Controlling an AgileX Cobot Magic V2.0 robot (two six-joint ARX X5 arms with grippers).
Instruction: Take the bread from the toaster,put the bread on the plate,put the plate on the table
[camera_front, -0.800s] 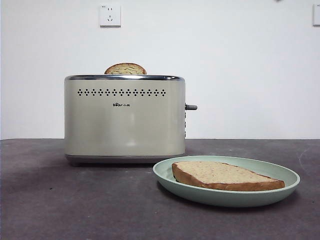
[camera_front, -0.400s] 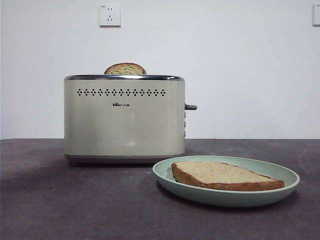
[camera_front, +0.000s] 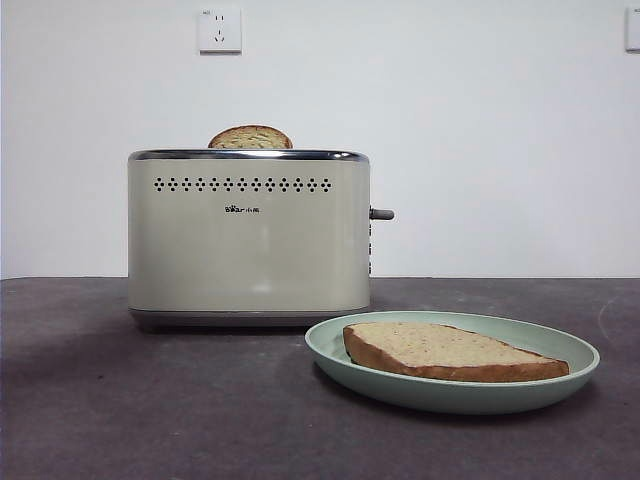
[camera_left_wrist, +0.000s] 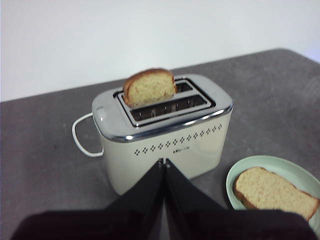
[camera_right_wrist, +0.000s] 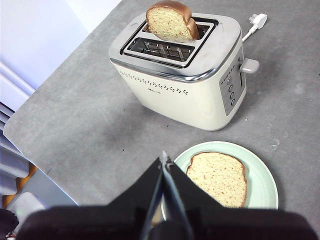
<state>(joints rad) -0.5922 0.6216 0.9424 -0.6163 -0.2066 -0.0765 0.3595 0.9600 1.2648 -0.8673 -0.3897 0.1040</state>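
Nothing moved: bread (camera_front: 450, 352) flat on plate (camera_front: 575, 352), clear of both pressed-together pincers, left (camera_left_wrist: 163, 162), right (camera_right_wrist: 164, 156)

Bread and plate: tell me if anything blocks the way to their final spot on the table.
Nothing visible does. The bread already lies flat on the plate, and the plate rests on the table beside the toaster. Both grippers are shut and apart from them.

Lab-like test setup: bare white wall (camera_front: 480, 120), wall socket (camera_front: 220, 30), plain table (camera_front: 150, 420).
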